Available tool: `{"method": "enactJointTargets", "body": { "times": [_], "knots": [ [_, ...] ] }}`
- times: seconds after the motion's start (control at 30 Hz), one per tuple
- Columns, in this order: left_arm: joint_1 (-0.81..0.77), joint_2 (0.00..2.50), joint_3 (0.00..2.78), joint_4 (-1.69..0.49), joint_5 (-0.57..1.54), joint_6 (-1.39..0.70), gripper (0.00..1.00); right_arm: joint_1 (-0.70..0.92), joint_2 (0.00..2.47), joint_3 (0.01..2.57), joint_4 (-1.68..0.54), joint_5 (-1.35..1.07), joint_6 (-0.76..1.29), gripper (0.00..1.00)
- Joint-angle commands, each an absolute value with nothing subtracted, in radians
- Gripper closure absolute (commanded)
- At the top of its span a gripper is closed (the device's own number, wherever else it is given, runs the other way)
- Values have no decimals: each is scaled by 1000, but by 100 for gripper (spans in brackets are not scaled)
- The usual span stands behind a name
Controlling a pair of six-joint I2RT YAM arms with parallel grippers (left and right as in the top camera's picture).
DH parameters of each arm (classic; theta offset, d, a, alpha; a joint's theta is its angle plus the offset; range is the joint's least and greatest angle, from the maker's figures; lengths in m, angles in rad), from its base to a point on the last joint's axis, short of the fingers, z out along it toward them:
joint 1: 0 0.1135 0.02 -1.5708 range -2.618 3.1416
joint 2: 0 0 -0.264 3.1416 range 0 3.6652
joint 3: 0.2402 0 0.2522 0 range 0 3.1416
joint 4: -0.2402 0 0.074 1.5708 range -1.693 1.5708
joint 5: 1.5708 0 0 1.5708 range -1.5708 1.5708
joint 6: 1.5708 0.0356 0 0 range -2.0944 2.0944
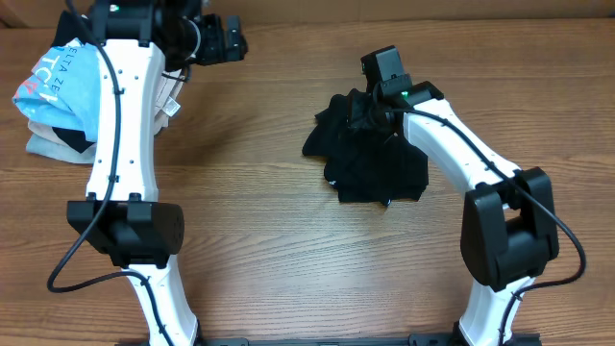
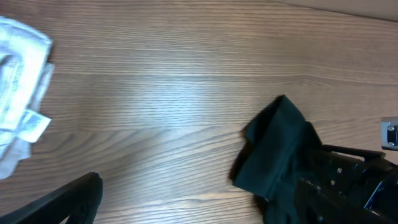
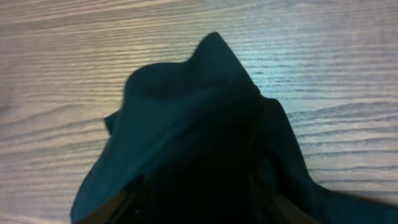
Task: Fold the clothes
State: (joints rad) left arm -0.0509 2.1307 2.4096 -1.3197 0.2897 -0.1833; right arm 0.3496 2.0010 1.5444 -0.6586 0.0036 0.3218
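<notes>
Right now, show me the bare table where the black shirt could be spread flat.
Widest free patch: bare table between the left arm and the black shirt. Also free: the near strip between both arm bases. Crowded: far-left corner, where the light blue tee and pale garments pile beside the left arm.

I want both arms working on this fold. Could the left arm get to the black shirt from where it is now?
Probably yes. Only bare table lies between the left gripper and the black shirt. The right gripper sits at the shirt's far edge, leaving the side nearest the left arm free.
</notes>
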Motion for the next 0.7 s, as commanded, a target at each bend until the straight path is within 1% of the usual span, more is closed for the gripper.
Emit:
{"method": "enactJointTargets", "body": {
  "times": [0.0,0.03,0.07,0.13,0.17,0.23,0.43,0.6,0.67],
  "knots": [
    [-30,2119,2420,-1332,278,-141,0,347,2028,1577,-636,32,323,58],
    [-29,2119,2420,-1332,278,-137,0,347,2028,1577,-632,32,323,62],
    [-29,2119,2420,-1335,277,-134,0,347,2028,1578,-630,32,323,68],
    [-29,2119,2420,-1335,277,-133,0,347,2024,1586,-645,32,323,89],
    [-29,2119,2420,-1335,277,-130,0,347,2020,1596,-666,31,323,96],
    [-29,2119,2420,-1335,273,-127,0,347,2003,1624,-721,31,323,96],
    [-28,2119,2420,-1348,251,-127,0,316,1844,1764,-1064,27,376,96],
    [-28,2119,2420,-1360,251,-126,0,266,1787,1766,-1288,34,367,96],
    [-27,2119,2420,-1366,251,-115,0,245,1787,1736,-1341,61,367,96]
  ]
}}
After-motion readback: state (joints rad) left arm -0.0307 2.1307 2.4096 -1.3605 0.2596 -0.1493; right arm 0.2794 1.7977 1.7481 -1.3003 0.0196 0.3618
